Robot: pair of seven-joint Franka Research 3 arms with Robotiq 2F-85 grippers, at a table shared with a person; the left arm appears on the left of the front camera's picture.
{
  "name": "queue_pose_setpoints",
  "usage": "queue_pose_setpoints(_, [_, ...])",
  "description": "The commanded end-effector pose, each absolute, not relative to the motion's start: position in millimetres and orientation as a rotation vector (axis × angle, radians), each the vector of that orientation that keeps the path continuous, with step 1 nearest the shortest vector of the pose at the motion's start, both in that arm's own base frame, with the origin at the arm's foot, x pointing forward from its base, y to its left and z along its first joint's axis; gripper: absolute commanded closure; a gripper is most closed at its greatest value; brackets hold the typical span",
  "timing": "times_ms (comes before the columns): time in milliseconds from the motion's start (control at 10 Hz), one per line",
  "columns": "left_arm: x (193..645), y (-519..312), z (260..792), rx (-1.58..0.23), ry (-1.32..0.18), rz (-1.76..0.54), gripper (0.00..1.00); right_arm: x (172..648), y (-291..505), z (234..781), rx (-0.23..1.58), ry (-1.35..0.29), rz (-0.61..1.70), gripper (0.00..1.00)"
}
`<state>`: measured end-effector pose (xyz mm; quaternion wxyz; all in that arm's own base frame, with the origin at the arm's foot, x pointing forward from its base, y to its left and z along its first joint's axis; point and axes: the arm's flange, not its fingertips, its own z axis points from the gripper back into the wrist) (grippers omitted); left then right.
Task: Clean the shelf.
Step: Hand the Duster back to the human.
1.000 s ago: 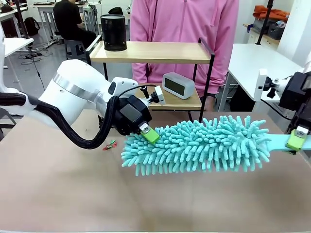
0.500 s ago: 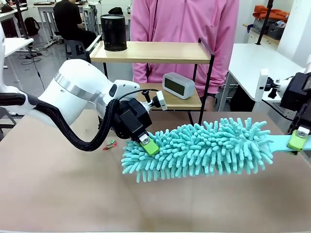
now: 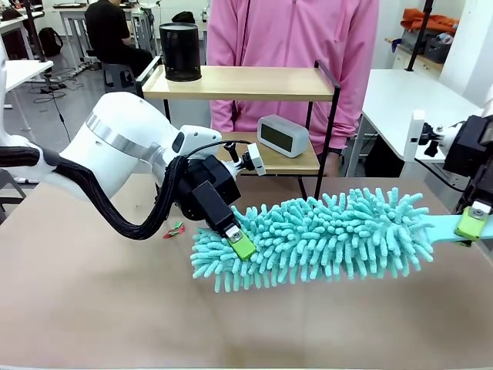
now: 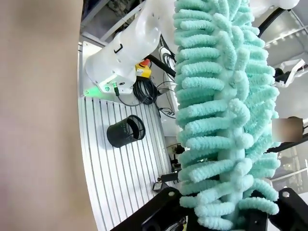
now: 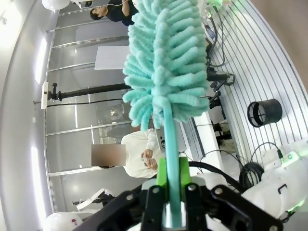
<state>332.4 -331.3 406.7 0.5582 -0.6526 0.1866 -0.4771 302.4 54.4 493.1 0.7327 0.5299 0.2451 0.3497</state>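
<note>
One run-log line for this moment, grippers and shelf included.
left gripper: shut on duster head | right gripper: shut on duster handle | shelf: untouched, behind duster

Black mesh cup point(image 3: 179, 52) upright; grey clock point(image 3: 283, 135) near a person in pink point(image 3: 293, 38)

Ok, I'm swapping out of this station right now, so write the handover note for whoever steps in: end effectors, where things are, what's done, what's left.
Left end effector: closed on the fluffy tip of the teal duster.
Right end effector: shut on the duster's handle.
The duster hangs level above the brown table, between the two arms.
The shelf stands at the far side, in front of the person; a black mesh cup is on its top board, a small clock on the lower one.
Done: duster picked up.
Left: the duster hasn't reached the shelf; both boards need wiping.
</note>
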Motion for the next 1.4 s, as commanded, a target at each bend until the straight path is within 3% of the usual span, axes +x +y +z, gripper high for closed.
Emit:
queue_pose_setpoints(0, [331.0,-329.2,409.8,-1.523,0.449,-1.158,1.0,304.5,49.2,494.5,1.168,0.522,0.783,1.0])
queue_pose_setpoints(200, [331.2,-328.9,409.7,-1.517,0.445,-1.16,1.0,304.7,47.0,492.6,1.167,0.523,0.768,1.0])
queue_pose_setpoints(300, [331.8,-329.1,409.5,-1.515,0.441,-1.162,1.0,304.6,44.9,491.3,1.15,0.524,0.753,0.4])
queue_pose_setpoints(400, [331.9,-328.3,410.1,-1.516,0.439,-1.167,1.0,304.7,43.6,491.1,1.158,0.524,0.753,0.36])
queue_pose_setpoints(500, [333.0,-325.8,411.4,-1.519,0.435,-1.168,1.0,305.4,39.1,491.7,1.167,0.513,0.746,0.0])
queue_pose_setpoints(700, [328.9,-312.6,418.3,-1.54,0.479,-1.195,1.0,307.5,20.2,495.0,1.203,0.446,0.707,0.0])
queue_pose_setpoints(800, [323.4,-303.5,424.1,-1.532,0.467,-1.221,1.0,313.7,2.4,497.6,1.269,0.326,0.597,0.13])
queue_pose_setpoints(900, [318.7,-293.3,429.1,-1.52,0.449,-1.236,1.0,320.9,-20.9,498.8,1.326,0.13,0.398,0.03])
queue_pose_setpoints(1100, [311.9,-270.6,435.3,-1.525,0.443,-1.249,1.0,330.5,-79.9,495.4,1.449,-0.306,-0.19,0.0])
queue_pose_setpoints(1300, [312.0,-246.2,440.6,-1.535,0.388,-1.233,1.0,320.1,-130.5,476.5,1.392,-0.475,-0.518,0.0])
